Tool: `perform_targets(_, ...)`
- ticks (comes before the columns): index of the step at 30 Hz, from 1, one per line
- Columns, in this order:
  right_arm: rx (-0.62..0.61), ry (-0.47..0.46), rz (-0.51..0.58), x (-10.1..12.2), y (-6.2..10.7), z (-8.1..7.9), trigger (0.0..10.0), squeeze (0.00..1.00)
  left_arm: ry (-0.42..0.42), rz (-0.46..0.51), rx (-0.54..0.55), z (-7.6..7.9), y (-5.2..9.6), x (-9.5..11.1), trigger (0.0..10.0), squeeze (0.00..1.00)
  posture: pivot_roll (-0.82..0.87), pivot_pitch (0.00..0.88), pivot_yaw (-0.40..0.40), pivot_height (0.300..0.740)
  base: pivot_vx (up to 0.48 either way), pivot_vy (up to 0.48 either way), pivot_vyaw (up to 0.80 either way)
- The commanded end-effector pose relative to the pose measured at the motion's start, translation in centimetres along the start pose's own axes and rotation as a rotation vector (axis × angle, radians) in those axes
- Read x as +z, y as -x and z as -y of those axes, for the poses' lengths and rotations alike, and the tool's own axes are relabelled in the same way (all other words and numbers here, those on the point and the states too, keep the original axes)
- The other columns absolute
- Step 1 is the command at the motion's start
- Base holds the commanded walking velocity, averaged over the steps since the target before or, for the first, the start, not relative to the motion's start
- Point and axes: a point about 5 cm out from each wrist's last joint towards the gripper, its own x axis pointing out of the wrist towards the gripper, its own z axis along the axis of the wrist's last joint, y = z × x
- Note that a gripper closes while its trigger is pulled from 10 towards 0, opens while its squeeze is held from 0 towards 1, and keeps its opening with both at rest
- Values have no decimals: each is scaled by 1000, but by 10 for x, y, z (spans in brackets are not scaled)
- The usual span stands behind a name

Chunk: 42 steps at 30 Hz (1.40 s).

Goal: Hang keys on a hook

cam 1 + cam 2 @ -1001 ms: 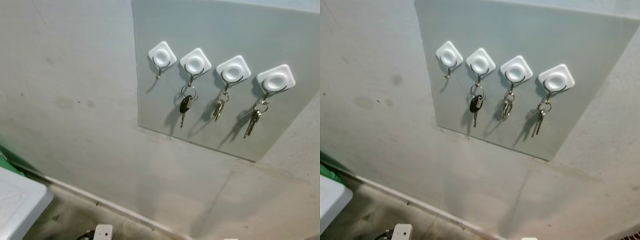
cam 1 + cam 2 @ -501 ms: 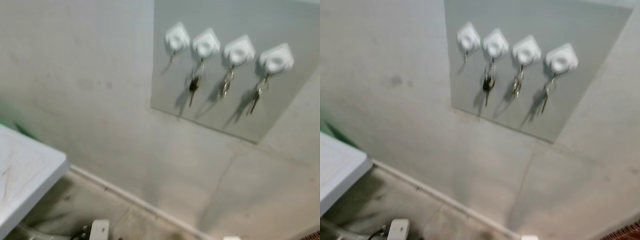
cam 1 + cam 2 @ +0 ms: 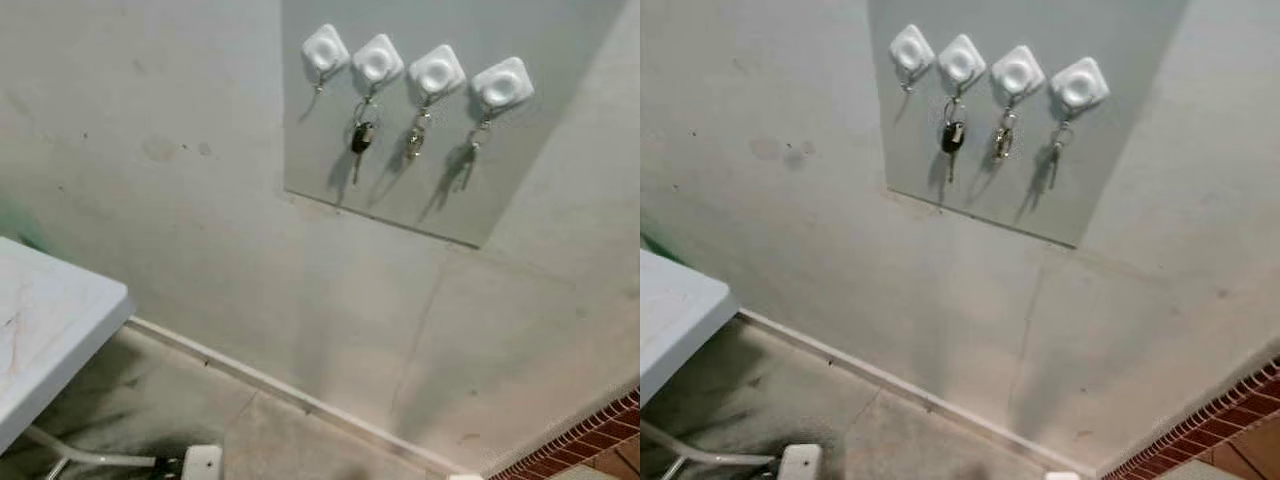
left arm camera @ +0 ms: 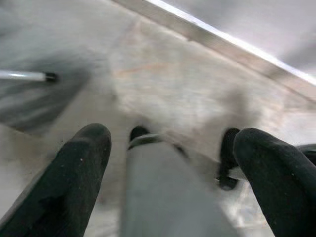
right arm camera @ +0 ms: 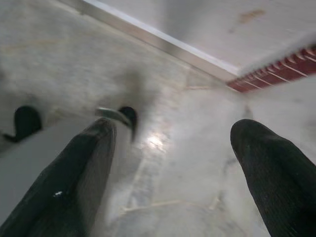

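Since a second ago the head camera has drawn back and swung: the grey panel (image 3: pixel 400 150) with its hooks now sits higher and smaller in the head views, the white bench (image 3: pixel 45 335) shows more of its top at the robot's left, and a strip of red brick (image 3: pixel 580 440) has come into sight low on the right. None of the hanging things has itself shifted.

Three of the four white hooks carry key sets; the black-headed keys (image 3: pixel 359 138) hang on the second hook from the left, and the leftmost hook (image 3: pixel 325 50) is bare. No keys are in either tool, so my reading is that the robot is stepping away to fetch a set, likely from the bench side. Doing that well means turning slowly enough to keep the view sharp, and remembering that the bare hook is the target.

Concrete floor (image 3: pixel 250 430) meets the pale wall (image 3: pixel 150 200) at a light skirting. Both arms hang low over that floor: the left tool (image 4: pixel 173 168) and the right tool (image 5: pixel 173 163) each have their fingers spread wide, holding nothing.
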Motion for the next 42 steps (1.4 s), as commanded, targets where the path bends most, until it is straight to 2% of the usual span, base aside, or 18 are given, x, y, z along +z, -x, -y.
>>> perform_targets(1,11,-11,-29,-8,2,-6,10000,0,-5,-38,26,-10,4,-11,10000,0,39,115,-35,740,-262,0,0)
perform_targets(42,13,-8,-32,-8,2,-7,10000,0,-5,-45,26,-11,4,-11,10000,0,42,101,-39,740,-259,0,0)
